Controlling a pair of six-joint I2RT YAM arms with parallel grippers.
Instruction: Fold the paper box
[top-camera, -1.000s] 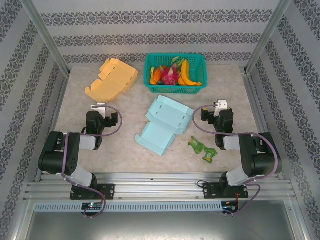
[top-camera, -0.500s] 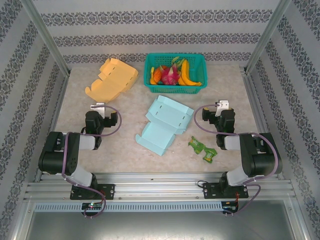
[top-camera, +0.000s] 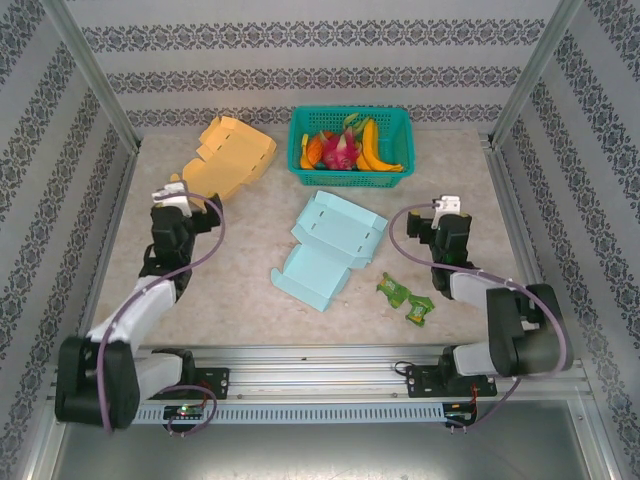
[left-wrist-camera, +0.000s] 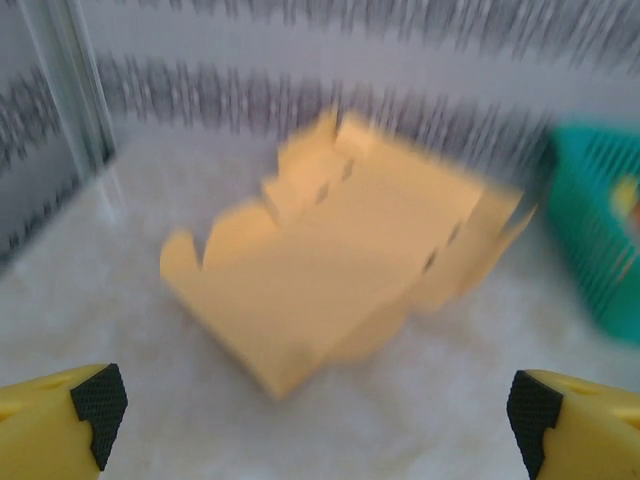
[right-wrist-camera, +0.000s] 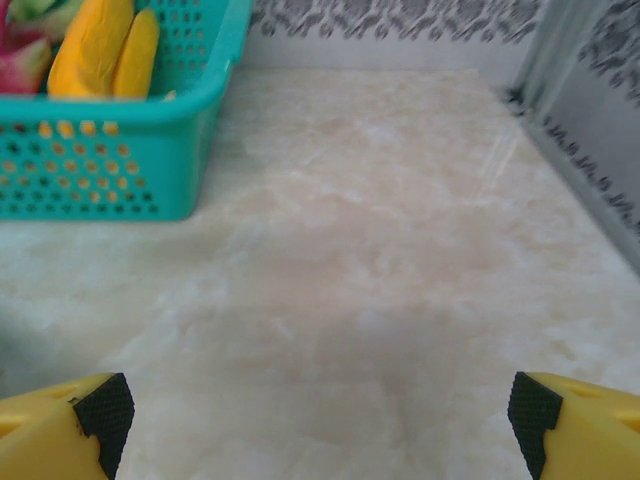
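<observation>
Since neither carton shows a closed flap or a grip on it, the task is judged to stand at its very start.

- **Item 1:** orange paper box (top-camera: 228, 157), an open carton with notched flaps standing loose. It lies on the beige marbled tabletop (top-camera: 250, 295), straight ahead of the left fingers (top-camera: 170, 194), near them but apart from both tips. In the left wrist view it (left-wrist-camera: 340, 260) sits centred ahead of the gap between the two tips, blurred.
- **Item 2:** light-blue paper box (top-camera: 328, 250), also open, with one long panel laid flat. It lies well to the right of the left fingers and to the left of the right fingers (top-camera: 445, 210), touching neither.
- **Which box is meant:** cannot be told, though the left fingers point at the orange one.
- **Left fingers:** spread wide, holding nothing.
- **Right fingers:** spread wide, holding nothing, with bare tabletop ahead of them.
- **Done:** nothing, as far as shown.
- **Left to do, by judgement:** close on a flap, then crease, raise and tuck every panel.
- **Sundries:**
  - A teal plastic basket (top-camera: 350, 178) of fruit, ahead and to the left of the right fingers.
  - Two crumpled green snack packets (top-camera: 405, 297), behind and to the left of the right fingers.
</observation>
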